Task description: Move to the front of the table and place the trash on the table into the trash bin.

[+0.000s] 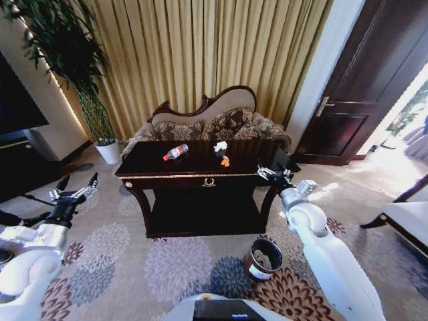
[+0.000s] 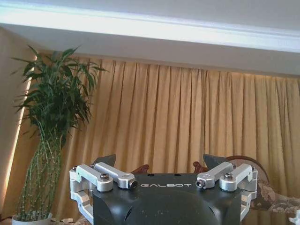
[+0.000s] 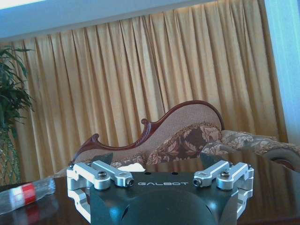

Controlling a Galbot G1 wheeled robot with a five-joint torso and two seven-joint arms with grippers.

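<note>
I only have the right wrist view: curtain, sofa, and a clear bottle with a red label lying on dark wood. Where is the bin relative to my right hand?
Observer: The small round dark brown trash bin stands on the floral carpet in front of the dark glossy wooden table. It is nearer the robot than the right hand, which is at the table's right front corner.
Operator: Any other trash up there?
Observer: Yes, a crumpled white paper and a small orange scrap lie to the right of the clear plastic bottle.
Operator: And the left hand?
Observer: The left hand is open, over the carpet to the left of the table.
</note>
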